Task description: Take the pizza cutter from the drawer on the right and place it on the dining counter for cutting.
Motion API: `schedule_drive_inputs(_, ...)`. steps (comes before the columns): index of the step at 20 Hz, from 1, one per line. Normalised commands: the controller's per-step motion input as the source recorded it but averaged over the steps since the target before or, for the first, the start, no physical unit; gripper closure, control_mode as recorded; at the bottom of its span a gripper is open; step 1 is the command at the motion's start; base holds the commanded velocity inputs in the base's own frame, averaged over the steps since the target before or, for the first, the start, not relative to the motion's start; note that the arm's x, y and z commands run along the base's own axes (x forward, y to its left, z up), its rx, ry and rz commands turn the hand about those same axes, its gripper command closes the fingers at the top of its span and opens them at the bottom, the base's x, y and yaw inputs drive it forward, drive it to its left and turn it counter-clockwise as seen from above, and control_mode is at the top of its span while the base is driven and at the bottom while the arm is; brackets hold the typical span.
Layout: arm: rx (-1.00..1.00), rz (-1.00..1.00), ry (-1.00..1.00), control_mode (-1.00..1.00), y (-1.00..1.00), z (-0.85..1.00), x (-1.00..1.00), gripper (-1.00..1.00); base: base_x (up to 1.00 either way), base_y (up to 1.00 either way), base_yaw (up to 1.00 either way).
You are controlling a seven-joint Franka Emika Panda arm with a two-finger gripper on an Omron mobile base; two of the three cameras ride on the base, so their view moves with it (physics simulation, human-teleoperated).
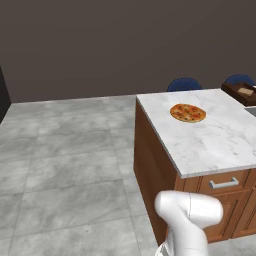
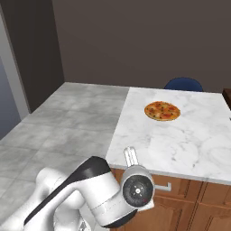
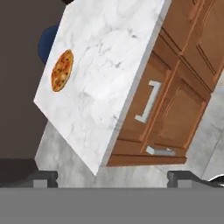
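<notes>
- The dining counter (image 1: 215, 137) has a white-grey marble top with faint grey veins, on a brown wooden base.
- The drawer (image 1: 223, 182) front is brown wood with a silver bar handle.
- The pizza (image 1: 188, 112) is orange with dark red spots.
- The floor (image 1: 65, 160) has grey mottled tiles.
- The wall (image 1: 125, 40) is dark grey-brown.
- The chairs (image 1: 184, 84) are dark blue.

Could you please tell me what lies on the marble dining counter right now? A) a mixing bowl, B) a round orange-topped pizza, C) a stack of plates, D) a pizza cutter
B: a round pizza rests flat on the dining counter, with bare marble around it; the drawer below the counter edge is closed.
</notes>
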Motion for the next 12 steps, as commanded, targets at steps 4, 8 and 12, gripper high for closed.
schedule_drive_inputs(4,0.06,-0.25,-0.01,-1.00,-0.14,-0.54,-0.17,-1.00,0.00,0.00,0.00)
schedule_drive_inputs(8,0.14,-0.19,-0.04,-1.00,-0.25,-0.62,-0.01,-1.00,0.00,0.00,0.00)
schedule_drive_inputs(12,0.20,-0.06,-0.10,-1.00,-0.30,-0.63,0.00,-1.00,0.00,0.00,0.00)
